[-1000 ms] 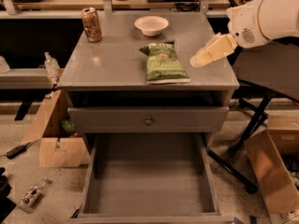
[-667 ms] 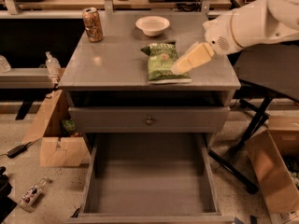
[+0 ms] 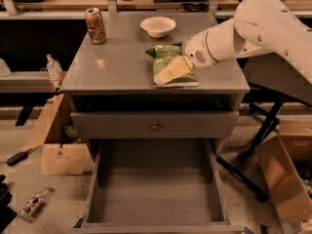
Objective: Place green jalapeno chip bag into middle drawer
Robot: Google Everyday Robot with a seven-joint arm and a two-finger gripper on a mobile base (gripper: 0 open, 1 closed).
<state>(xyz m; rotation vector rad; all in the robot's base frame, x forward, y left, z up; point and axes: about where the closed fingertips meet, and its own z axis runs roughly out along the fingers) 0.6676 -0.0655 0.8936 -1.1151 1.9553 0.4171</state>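
As the arm swung in from the right, the end effector (image 3: 173, 70) came to rest over the green jalapeno chip bag (image 3: 162, 53) on the counter (image 3: 112, 65); whether it was open or closed could not be told. A grasp seemed next. The middle drawer (image 3: 156, 194) stood pulled out below. The can (image 3: 95, 26) and bowl (image 3: 158, 26) sat behind, well apart, blocking nothing

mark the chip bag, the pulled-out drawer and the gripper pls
chip bag (image 3: 165, 56): camera view, upper left of its green face.
drawer (image 3: 156, 191): camera view, bare floor of the open box.
gripper (image 3: 164, 76): camera view, its pale tip, over the bag.
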